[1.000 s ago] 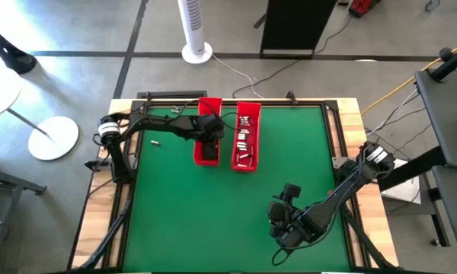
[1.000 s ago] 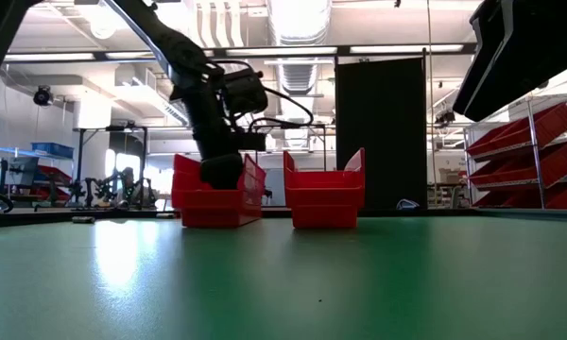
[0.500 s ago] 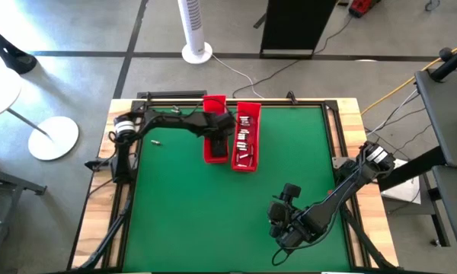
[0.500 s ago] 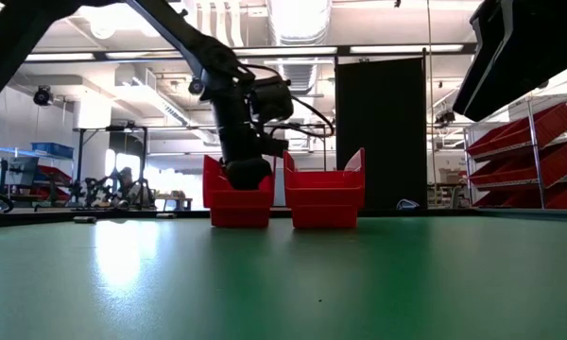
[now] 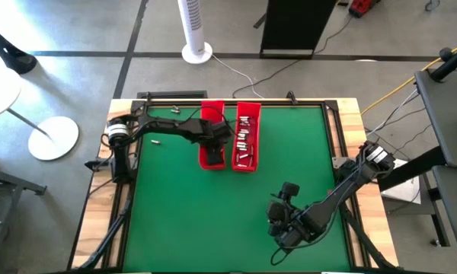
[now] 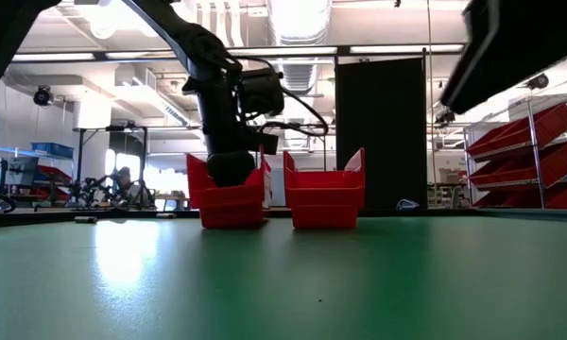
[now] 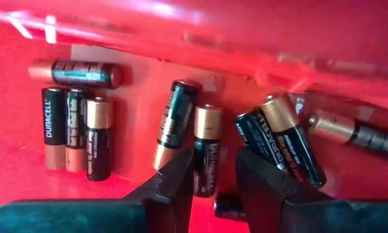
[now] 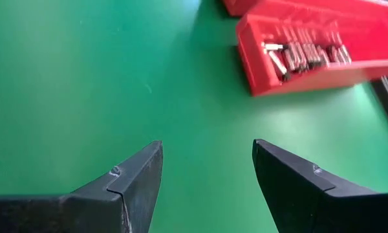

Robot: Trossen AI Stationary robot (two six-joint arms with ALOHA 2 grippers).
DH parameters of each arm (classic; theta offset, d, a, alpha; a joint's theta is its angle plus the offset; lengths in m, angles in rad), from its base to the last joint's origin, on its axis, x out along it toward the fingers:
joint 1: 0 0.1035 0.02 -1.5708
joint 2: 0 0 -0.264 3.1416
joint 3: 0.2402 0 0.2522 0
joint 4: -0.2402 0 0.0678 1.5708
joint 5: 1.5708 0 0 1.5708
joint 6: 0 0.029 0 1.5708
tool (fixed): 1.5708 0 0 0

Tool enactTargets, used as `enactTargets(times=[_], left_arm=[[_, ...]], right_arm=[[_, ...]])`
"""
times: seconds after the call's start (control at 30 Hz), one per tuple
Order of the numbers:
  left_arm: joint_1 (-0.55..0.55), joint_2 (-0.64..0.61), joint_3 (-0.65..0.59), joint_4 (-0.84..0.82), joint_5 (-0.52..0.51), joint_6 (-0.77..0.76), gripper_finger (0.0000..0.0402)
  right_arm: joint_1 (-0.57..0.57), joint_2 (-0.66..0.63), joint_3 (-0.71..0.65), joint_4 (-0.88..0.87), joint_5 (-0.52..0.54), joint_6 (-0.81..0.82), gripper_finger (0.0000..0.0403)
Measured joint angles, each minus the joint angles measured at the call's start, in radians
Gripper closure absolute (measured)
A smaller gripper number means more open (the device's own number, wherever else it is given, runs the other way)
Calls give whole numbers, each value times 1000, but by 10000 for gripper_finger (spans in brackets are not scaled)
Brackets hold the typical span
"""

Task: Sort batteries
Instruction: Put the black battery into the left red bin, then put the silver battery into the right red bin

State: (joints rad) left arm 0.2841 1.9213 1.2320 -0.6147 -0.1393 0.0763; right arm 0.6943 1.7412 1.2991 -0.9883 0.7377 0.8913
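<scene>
- Shifted since the earlier frame: the left tray now sits nearer the right tray.
- Batteries lie loose in the left tray; silvery ones fill the right tray, at 12 o'clock on the table.
- Left gripper reaches into the left tray, fingers slightly apart astride one battery.
- Right gripper hovers at 5 o'clock, fingers apart, empty.
</scene>
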Motion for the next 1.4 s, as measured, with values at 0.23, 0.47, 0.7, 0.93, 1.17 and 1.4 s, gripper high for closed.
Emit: enactTargets(times=[0.23, 0.47, 0.7, 0.93, 1.17, 1.4], left_arm=[[-25, -20, -14, 0, 3, -34, 288], [-29, -32, 33, 0, 25, -34, 244], [-29, -37, 93, -59, 60, -31, 213], [-25, -129, 90, -86, 59, -10, 206], [2, -338, -16, -58, 55, 9, 206], [67, -557, -187, 14, 49, -5, 205]], right_arm=[[-130, 0, 4, 96, -52, -250, 170], [-278, -4, 65, 116, -92, -508, 170], [-452, -25, 116, 173, -219, -758, 170], [-633, -22, 73, 303, -443, -892, 170], [-718, -22, 44, 295, -539, -942, 170], [-743, -22, 43, 179, -541, -981, 170]])
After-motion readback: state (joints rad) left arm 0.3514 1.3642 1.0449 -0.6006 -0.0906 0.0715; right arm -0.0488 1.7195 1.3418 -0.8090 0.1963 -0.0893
